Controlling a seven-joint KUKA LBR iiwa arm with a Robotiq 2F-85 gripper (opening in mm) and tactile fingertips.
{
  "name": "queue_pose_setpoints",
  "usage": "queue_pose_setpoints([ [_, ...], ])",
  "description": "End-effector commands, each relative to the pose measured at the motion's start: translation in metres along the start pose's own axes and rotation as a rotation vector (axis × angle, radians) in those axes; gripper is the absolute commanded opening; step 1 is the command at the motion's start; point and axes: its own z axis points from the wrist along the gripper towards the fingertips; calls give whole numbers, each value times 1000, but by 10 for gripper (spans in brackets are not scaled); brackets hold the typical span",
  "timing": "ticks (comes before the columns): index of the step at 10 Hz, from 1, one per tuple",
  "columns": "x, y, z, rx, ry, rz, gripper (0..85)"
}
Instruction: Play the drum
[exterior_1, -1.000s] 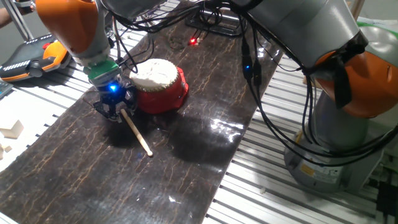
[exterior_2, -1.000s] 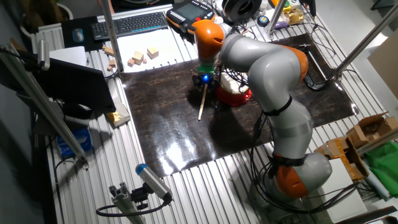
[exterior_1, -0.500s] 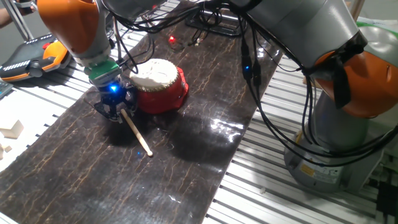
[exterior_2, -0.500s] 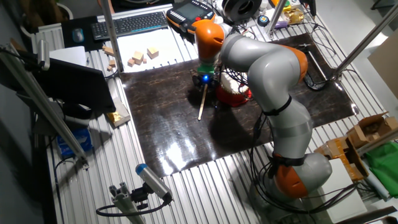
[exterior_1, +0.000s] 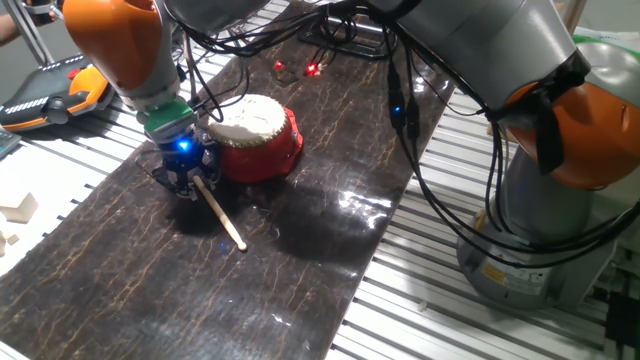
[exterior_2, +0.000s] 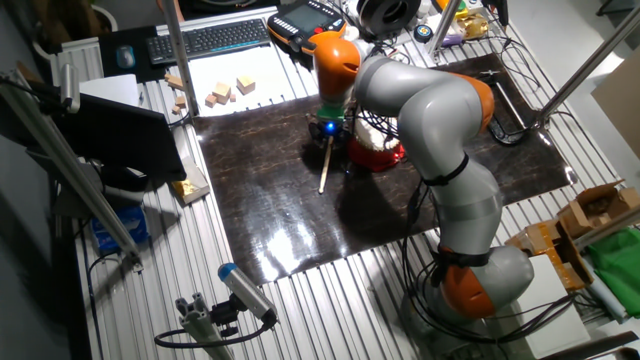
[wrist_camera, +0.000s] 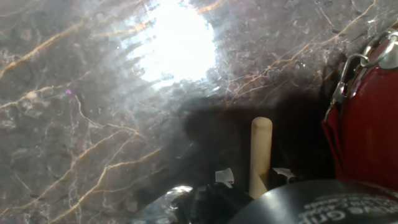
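Observation:
The drum (exterior_1: 258, 137) has a red body and a cream skin top and stands on the dark mat; it also shows in the other fixed view (exterior_2: 377, 147) and at the right edge of the hand view (wrist_camera: 367, 124). A thin pale wooden stick (exterior_1: 220, 215) lies on the mat just left of the drum, slanting towards the front. My gripper (exterior_1: 186, 182) is low at the stick's far end, right beside the drum, with its jaws close on either side of the stick (wrist_camera: 260, 155). The stick's tip pokes out past the fingers.
The dark marbled mat (exterior_1: 300, 250) lies on a slatted metal table. Small wooden blocks (exterior_2: 228, 92) and a keyboard (exterior_2: 210, 38) sit at the back left. An orange teach pendant (exterior_1: 55, 92) lies to the left. Cables (exterior_1: 420, 130) hang over the mat's right side.
Almost nothing has moved. The gripper stays low at the stick's end beside the drum, and the stick lies in the same place.

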Motion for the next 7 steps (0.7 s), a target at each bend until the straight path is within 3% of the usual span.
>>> queue_pose_setpoints([
  [1, 0, 0, 0, -2, 0, 0, 377],
  [7, 2, 5, -2, -8, 2, 7, 343],
])
